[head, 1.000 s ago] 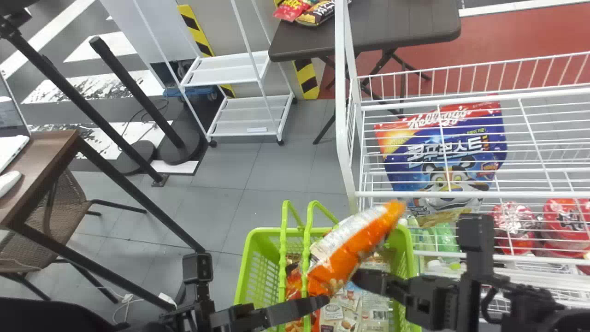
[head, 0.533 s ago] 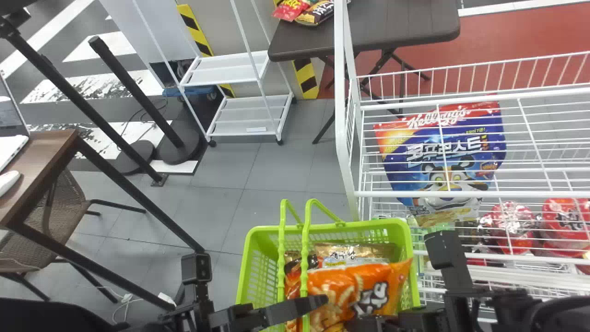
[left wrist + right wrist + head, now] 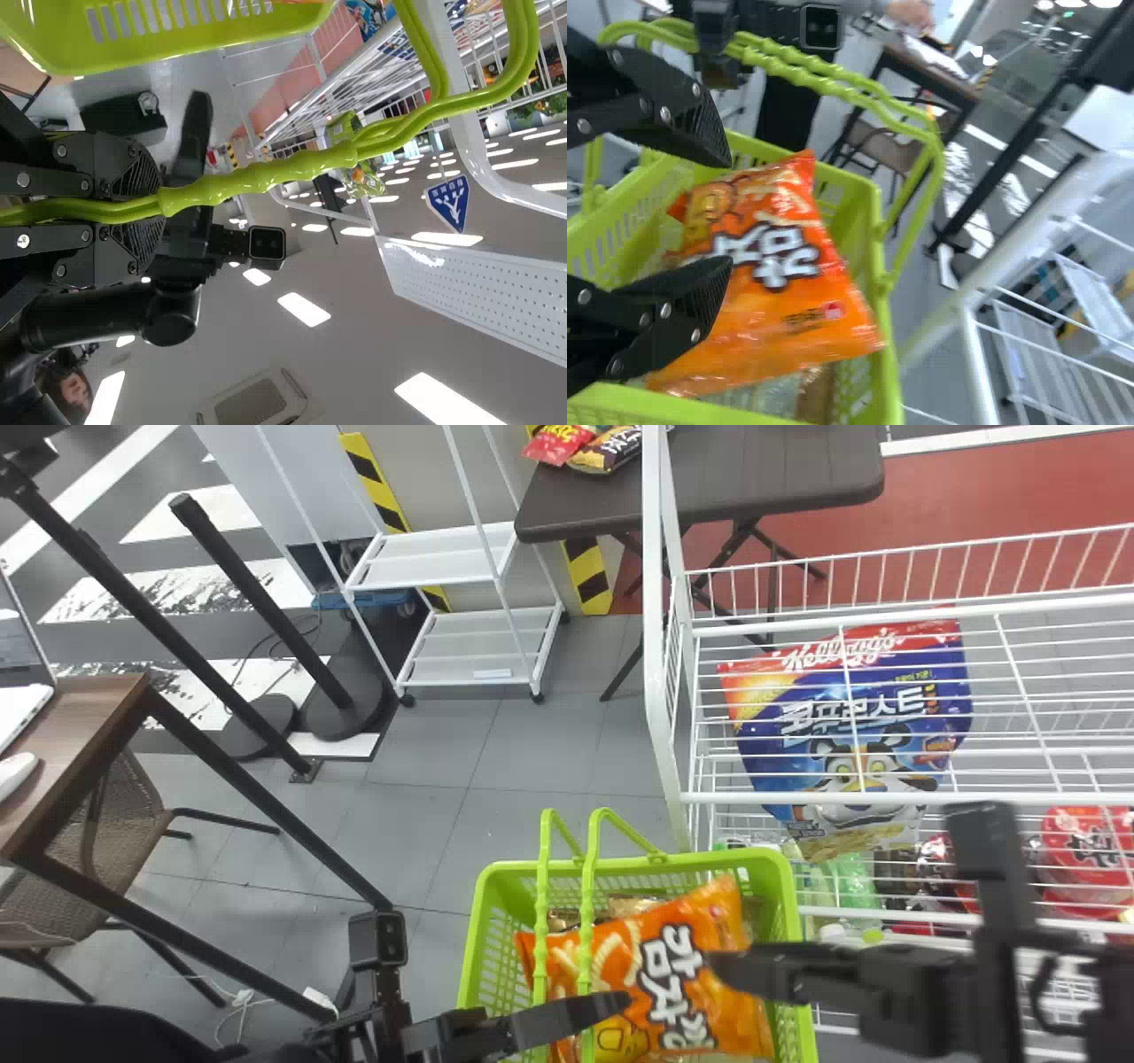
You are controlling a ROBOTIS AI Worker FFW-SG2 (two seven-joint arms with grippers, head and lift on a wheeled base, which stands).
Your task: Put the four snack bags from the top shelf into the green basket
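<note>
In the head view my left gripper (image 3: 618,1005) is at the near part of the green basket (image 3: 469,948); in the left wrist view my left gripper (image 3: 159,210) is shut on the basket handles (image 3: 292,166). Inside the basket rests an orange snack bag (image 3: 633,957), front face up, over other packs it partly covers. My right gripper (image 3: 722,967) is above its right part. From the right wrist, the orange bag (image 3: 771,239) lies beyond my right gripper (image 3: 731,211), whose two fingers stand apart with nothing gripped.
Right of the basket stands the white wire rack (image 3: 669,735); a big blue cereal bag (image 3: 859,726) is seen through its bars, with red packs (image 3: 1085,850) lower down. A dark table (image 3: 753,478) with snack bags stands behind, a wooden desk (image 3: 80,726) at the left.
The orange bag, steeply tilted at the right gripper earlier, has come down into the basket and now lies further left. The right gripper has let go and moved up from its half-second-ago position.
</note>
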